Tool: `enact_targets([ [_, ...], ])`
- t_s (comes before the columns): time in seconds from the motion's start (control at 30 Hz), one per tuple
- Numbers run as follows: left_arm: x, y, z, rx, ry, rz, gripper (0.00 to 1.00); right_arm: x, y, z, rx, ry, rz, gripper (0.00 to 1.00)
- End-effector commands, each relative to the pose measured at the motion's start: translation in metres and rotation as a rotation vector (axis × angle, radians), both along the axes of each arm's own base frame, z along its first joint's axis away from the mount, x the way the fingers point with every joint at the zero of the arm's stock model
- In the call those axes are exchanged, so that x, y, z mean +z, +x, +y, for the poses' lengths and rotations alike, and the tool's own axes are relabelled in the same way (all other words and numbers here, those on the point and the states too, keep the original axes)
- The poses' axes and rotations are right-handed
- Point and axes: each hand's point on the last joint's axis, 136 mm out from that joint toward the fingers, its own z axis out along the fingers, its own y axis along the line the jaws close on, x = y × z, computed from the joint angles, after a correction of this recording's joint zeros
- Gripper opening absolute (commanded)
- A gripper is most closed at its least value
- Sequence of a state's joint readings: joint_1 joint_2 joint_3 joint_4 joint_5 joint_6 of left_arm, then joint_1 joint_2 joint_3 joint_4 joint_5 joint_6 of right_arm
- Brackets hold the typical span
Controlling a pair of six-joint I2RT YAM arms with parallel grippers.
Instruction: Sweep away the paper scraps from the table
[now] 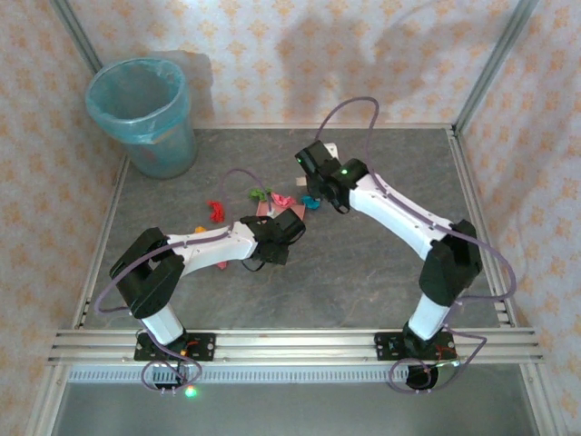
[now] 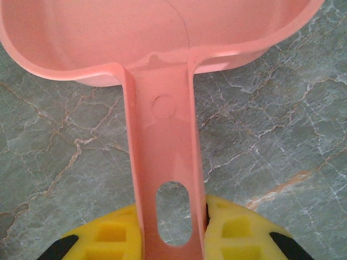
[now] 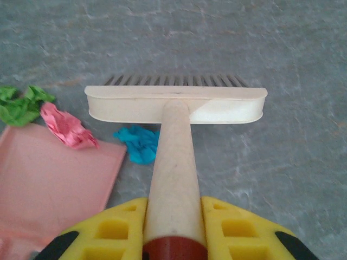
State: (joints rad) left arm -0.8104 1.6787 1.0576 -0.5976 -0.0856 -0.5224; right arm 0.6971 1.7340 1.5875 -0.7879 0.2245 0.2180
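Note:
My left gripper is shut on the handle of the pink plastic dustpan, whose pan lies on the marbled grey table. My right gripper is shut on the handle of a cream hand brush, bristles pointing away. Left of the brush lie paper scraps: a blue wad on the table, a pink wad on the dustpan's lip, and a green wad behind it. From above, a red scrap lies left of the dustpan and of both grippers.
A light blue bin with a liner stands at the table's back left corner. Aluminium rails edge the table, and peach patterned walls close it in. A purple cable loops over the scraps near the left arm.

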Motion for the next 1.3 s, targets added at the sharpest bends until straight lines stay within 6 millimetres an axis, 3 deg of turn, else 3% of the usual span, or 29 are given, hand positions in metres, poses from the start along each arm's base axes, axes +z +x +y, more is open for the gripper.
enact_targets([
  [0.0,-0.004,-0.003,0.01,0.011,0.038,0.022,0.0,-0.002,0.011,0.014,0.039,-0.015,0.006,0.0],
  [0.27,-0.005,-0.003,0.011,0.013,0.044,0.022,0.0,-0.02,-0.007,0.029,0.142,-0.087,0.064,0.0],
  [0.67,-0.004,-0.002,0.009,0.009,0.038,0.014,0.0,-0.009,-0.056,0.03,0.317,-0.022,0.069,0.0],
  [0.87,-0.004,-0.003,0.008,0.008,0.03,0.019,0.0,0.008,-0.056,0.026,0.302,0.03,-0.018,0.0],
  [1.13,-0.005,-0.005,0.004,-0.005,0.018,0.031,0.0,0.037,-0.044,-0.007,0.122,0.058,-0.149,0.0],
  [1.27,-0.004,-0.007,0.002,-0.018,0.017,0.032,0.0,0.04,-0.036,-0.044,-0.048,0.146,-0.159,0.0],
])
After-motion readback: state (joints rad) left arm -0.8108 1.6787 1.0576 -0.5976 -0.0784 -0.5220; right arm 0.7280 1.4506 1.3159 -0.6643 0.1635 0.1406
